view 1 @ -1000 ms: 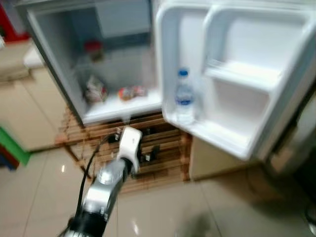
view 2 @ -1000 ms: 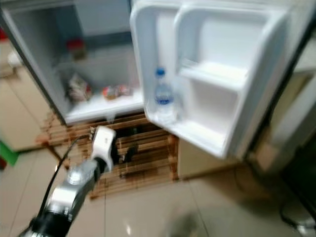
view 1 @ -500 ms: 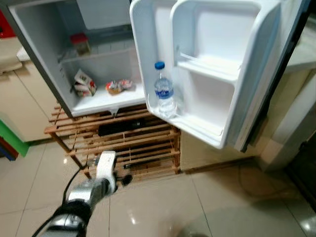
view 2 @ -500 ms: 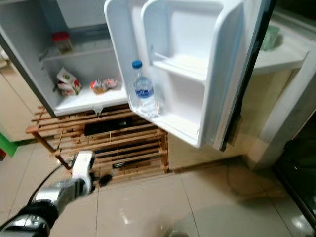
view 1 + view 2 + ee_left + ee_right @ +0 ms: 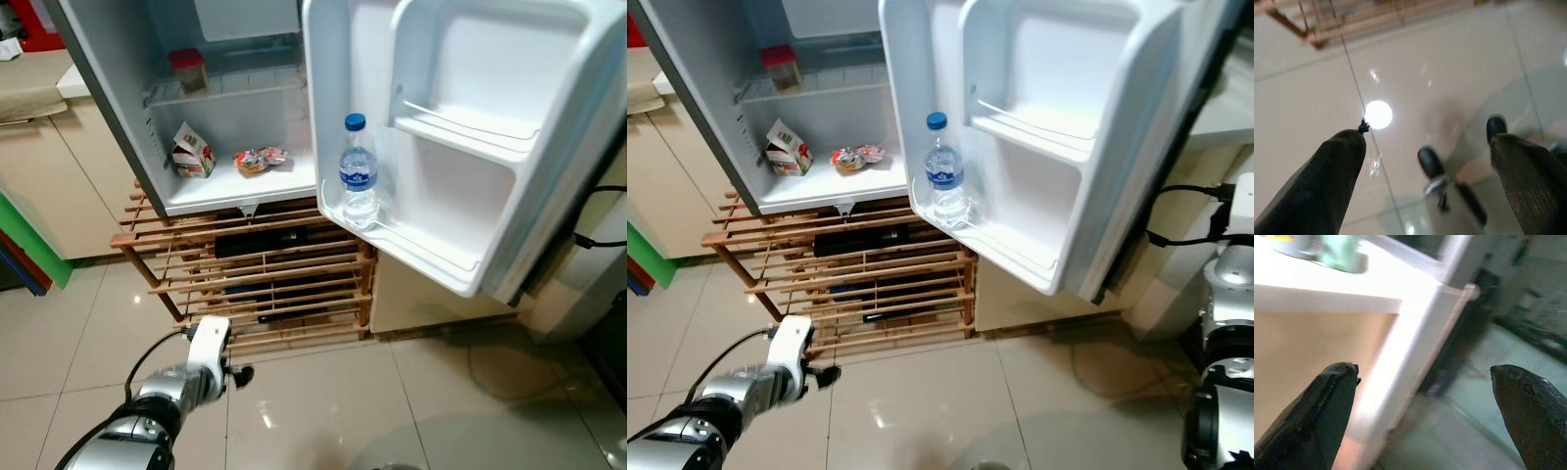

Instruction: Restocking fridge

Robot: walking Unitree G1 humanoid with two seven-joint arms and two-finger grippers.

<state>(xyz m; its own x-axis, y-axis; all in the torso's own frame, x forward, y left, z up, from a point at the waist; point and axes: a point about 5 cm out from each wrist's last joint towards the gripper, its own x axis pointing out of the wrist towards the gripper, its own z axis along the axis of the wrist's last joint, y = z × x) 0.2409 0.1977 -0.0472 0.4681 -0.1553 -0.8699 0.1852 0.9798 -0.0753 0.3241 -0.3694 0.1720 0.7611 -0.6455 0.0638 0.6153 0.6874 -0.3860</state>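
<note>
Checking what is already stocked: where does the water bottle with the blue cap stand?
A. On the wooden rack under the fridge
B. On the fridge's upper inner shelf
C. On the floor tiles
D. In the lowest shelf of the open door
D: the water bottle stands upright in the bottom shelf of the open fridge door.

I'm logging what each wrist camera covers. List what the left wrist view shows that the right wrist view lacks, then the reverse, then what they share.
Left wrist view: glossy beige tiled floor with a bright light reflection, and a corner of the slatted wooden rack.
Right wrist view: a white countertop over a beige cabinet panel, with a blurred pale green object on top.
Shared: each looks along two black fingers spread apart, left gripper and right gripper, holding nothing.
</note>
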